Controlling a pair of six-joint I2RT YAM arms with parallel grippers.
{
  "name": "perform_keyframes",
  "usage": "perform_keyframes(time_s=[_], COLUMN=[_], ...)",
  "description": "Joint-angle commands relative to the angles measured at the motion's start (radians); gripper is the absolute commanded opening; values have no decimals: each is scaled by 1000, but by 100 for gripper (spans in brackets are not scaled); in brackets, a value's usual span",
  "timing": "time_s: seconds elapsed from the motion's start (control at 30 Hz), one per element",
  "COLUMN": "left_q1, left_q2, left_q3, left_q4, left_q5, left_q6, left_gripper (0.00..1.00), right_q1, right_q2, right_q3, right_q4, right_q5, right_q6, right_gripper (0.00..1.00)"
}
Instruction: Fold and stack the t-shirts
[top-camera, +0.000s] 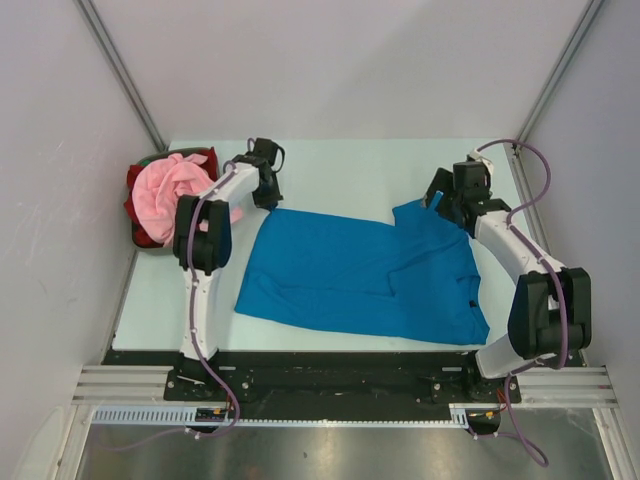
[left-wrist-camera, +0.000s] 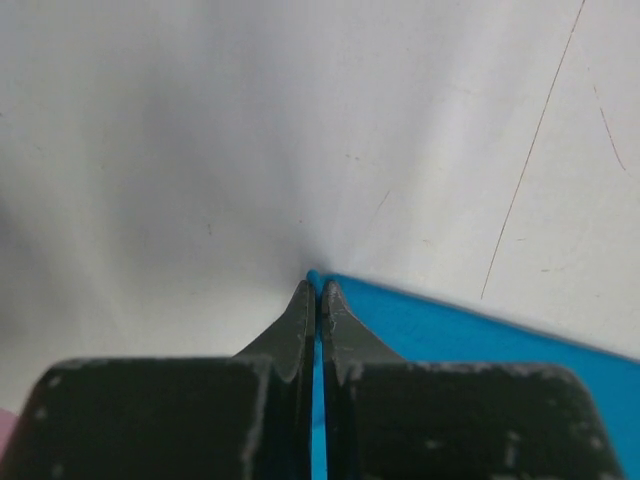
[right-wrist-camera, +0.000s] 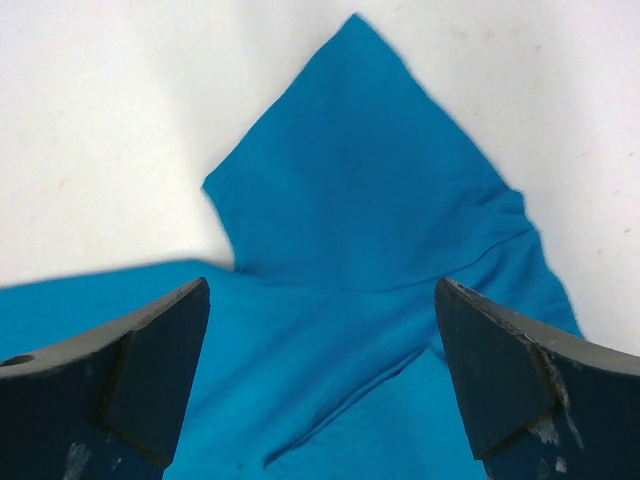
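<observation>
A bright blue t-shirt (top-camera: 365, 275) lies spread flat across the middle of the table. My left gripper (top-camera: 268, 192) is shut on its far left corner; in the left wrist view blue cloth (left-wrist-camera: 470, 330) runs between the closed jaws of that gripper (left-wrist-camera: 317, 292). My right gripper (top-camera: 447, 203) is open above the far right sleeve; in the right wrist view the sleeve (right-wrist-camera: 370, 180) lies flat under and beyond that gripper (right-wrist-camera: 322, 300). A light pink shirt (top-camera: 175, 190) and a red one (top-camera: 140, 222) sit bunched in the basket at the far left.
A dark basket (top-camera: 205, 156) holding the pink and red shirts stands at the table's far left corner, close behind the left arm. White walls and metal posts enclose the table. The arm bases and a black rail (top-camera: 330, 365) line the near edge.
</observation>
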Motion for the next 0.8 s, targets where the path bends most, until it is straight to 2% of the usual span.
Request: perform_keyframes(time_s=[0.0,0.27,0.43,0.6,0.77], left_q1=[9,41,43,52,69], left_q2=[-65,-188,-212,-244,-274], left_q3=[-132,-352,-376,-403,-437], left_q4=[30,137,145,163,196], left_q5=[-4,96,142,139,166], left_q6=[-30,-128,-154,-170,-191], left_gripper=[0,0,0,0,0], right_q1=[-78,-172,-175,-173,-156], right_q2=[73,321,461,545,653], right_q3=[8,174,281,381,484], right_q4=[85,168,180,180,100], right_q5=[-15,-59,-76,-73,-82], right_q6=[18,-3,-35,-61,-64], right_gripper=[100,100,99,93,82])
